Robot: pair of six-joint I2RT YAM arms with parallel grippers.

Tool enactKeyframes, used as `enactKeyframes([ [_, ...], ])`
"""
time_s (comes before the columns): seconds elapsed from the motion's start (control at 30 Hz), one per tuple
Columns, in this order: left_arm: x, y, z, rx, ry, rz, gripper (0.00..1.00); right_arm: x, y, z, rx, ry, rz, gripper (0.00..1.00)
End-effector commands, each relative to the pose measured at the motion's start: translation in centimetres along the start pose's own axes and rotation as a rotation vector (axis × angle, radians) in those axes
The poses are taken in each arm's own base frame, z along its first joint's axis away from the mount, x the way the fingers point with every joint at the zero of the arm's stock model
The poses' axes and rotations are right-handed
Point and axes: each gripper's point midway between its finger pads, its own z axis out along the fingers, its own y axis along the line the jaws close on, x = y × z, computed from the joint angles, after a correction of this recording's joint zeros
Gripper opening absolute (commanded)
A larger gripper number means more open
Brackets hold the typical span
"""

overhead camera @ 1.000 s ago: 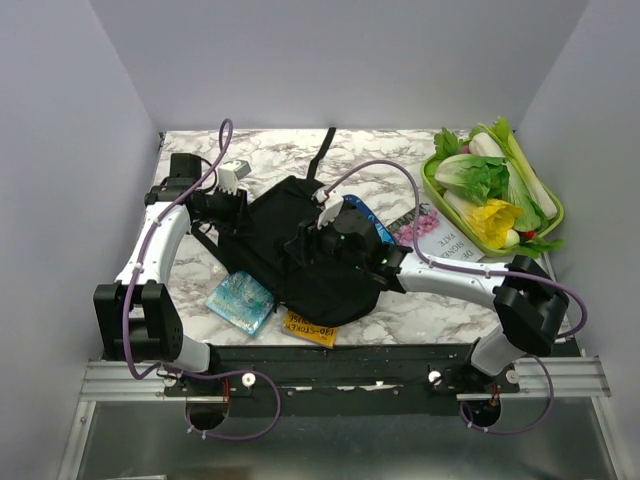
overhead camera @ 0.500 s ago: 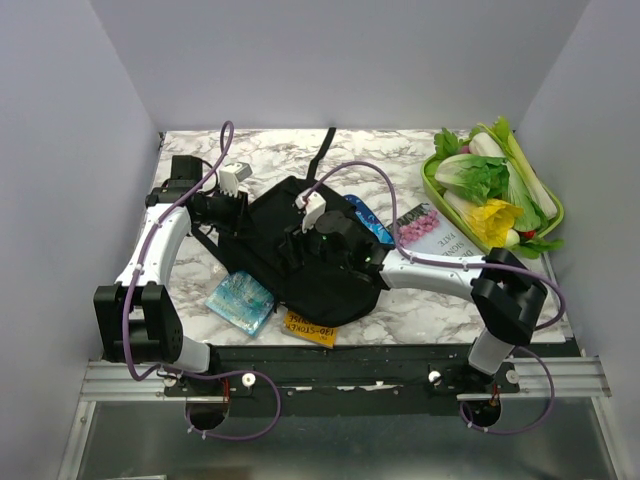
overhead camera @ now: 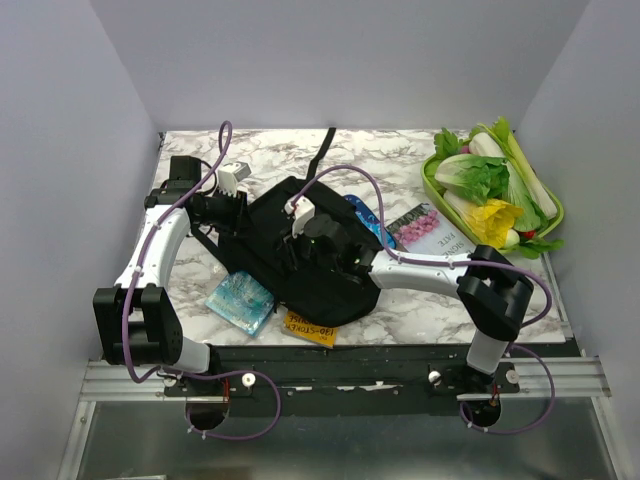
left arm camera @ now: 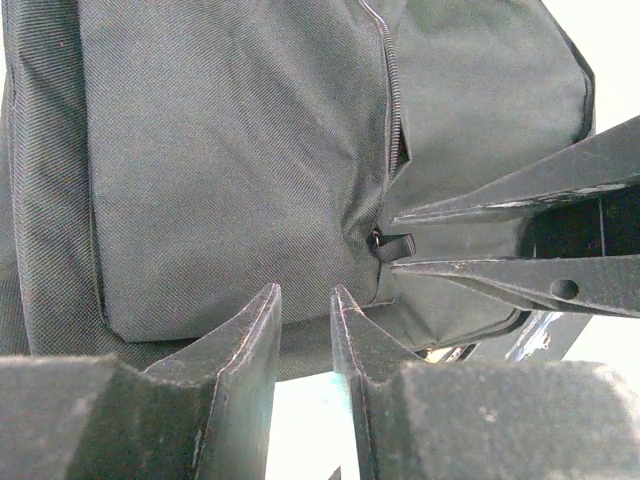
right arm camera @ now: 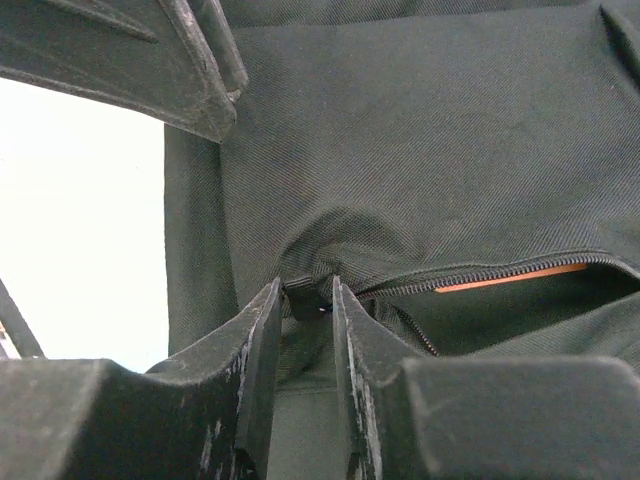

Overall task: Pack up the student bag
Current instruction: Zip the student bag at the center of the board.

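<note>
A: Top external view first: where is the student bag [overhead camera: 260,250]?

B: It lies flat in the middle of the marble surface [overhead camera: 400,160], partly under the right arm.

A: And the fingers?

B: The right gripper [right arm camera: 305,285] is closing on the zipper pull [left arm camera: 392,245], and the zipper [right arm camera: 480,275] is partly open. The left gripper [left arm camera: 305,295] is at the bag's left corner with its fingers close together. Whether they pinch cloth, I cannot tell.

A: How to do this step well?

B: I think the pull should follow the zipper line, staying low, with the cloth held tight.

A: Is there room?

B: Bare surface lies behind the bag. The vegetable tray [overhead camera: 490,190] is well apart on the right. The left wall is near the left arm.
</note>
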Motion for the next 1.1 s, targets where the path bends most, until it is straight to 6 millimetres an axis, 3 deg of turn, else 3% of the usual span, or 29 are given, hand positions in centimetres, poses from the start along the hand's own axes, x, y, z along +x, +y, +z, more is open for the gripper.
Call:
enactKeyframes([
  [0.0,-0.3,-0.4,-0.5,0.003,-0.031,0.018,0.34,-0.4,0.4,0.6,0.007,-0.006,0.012,0.27],
  [0.1,-0.3,-0.8,-0.5,0.026,-0.032,0.035,0.34,-0.9,0.3,0.6,0.025,-0.015,0.02,0.12],
  [0.13,-0.4,-1.3,-0.5,0.056,-0.038,0.043,0.34,-1.3,-0.1,0.6,0.045,-0.023,0.02,0.02],
  [0.33,0.4,-4.6,-0.9,0.197,-0.024,0.161,0.36,-3.7,-0.6,0.0,0.056,-0.062,0.051,0.01],
  [0.37,0.8,-5.9,-0.8,0.235,-0.017,0.195,0.36,-3.9,-0.9,0.1,0.056,-0.06,0.062,0.01],
  [0.47,2.4,-7.4,-0.3,0.271,0.008,0.27,0.35,-4.1,-1.1,0.2,0.029,-0.053,0.117,0.01],
  [0.57,3.9,-7.9,0.2,0.262,0.034,0.32,0.34,-4.4,-1.7,0.3,-0.002,-0.045,0.202,0.01],
  [0.87,5.3,-5.5,2.4,0.128,-0.012,0.316,0.41,-4.8,-2.4,-0.1,-0.075,-0.034,0.338,0.01],
  [1.07,3.6,-3.9,3.3,0.03,-0.097,0.257,0.43,-5.0,-1.7,-0.2,-0.118,-0.037,0.35,0.01],
])
